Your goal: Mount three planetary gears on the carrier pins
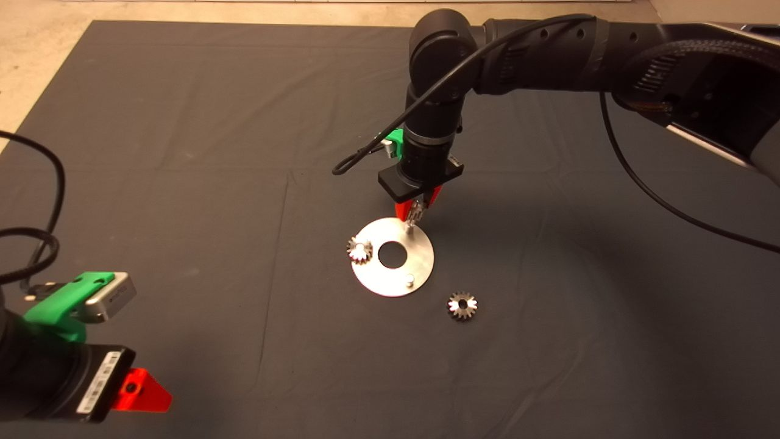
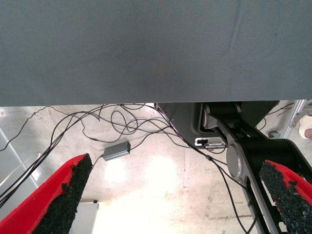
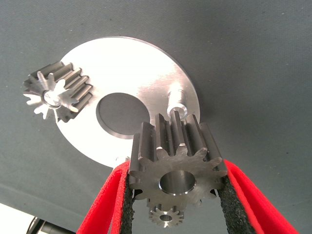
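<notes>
Nearest the head camera, at the lower left edge, the left gripper (image 1: 143, 390) waits parked over the dark mat surface (image 1: 183, 152). Further in, the right gripper (image 1: 418, 207) hangs above the far rim of the flat, shiny round metal disc (image 1: 372, 277) with its large centre hole. One small dull-steel toothed gear (image 1: 359, 250) sits on a pin at the disc's left edge; a bare short silvery peg (image 1: 410, 281) stands near the front rim, and a loose matching gear (image 1: 462, 305) lies on the mat in front of the disc, to the right.

The left wrist view shows that gripper's pads (image 2: 66, 200) spread wide with nothing between them, and floor and cables beyond the mat's edge.

In the right wrist view, black pads (image 3: 233, 204) clamp a third gear (image 3: 175, 161) by its toothed flanks, bore clear. A free peg (image 3: 177, 102) shows past it, the seated gear (image 3: 56, 92) across the disc (image 3: 141, 63).

To seat it well, I judge the bore must be centred over the far peg with the gear level, lowered slowly, and released only once it has slid down; a tilted gear may jam or nudge the disc.
</notes>
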Available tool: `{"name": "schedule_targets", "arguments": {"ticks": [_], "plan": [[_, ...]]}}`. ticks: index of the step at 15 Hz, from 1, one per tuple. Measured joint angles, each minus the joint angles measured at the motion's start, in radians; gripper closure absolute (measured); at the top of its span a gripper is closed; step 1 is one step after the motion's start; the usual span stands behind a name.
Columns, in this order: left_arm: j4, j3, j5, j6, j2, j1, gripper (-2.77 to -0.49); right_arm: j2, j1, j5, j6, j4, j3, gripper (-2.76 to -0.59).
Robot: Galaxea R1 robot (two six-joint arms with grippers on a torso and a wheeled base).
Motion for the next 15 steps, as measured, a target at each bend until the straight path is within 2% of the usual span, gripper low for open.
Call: {"name": "schedule_targets", "arguments": {"ticks": [7, 10, 15], "plan": [[0.0, 0.0, 0.0, 0.018, 0.0, 0.0, -2.51, 0.0, -0.025, 0.0, -0.007, -0.036, 0.007, -1.05], [0.0, 0.0, 0.0, 0.018, 0.0, 0.0, -2.51, 0.0, -0.039, 0.0, -0.008, -0.067, 0.017, -1.05], [0.0, 0.0, 0.0, 0.018, 0.0, 0.0, -2.51, 0.0, -0.039, 0.0, -0.011, -0.112, 0.023, -1.05]]}}
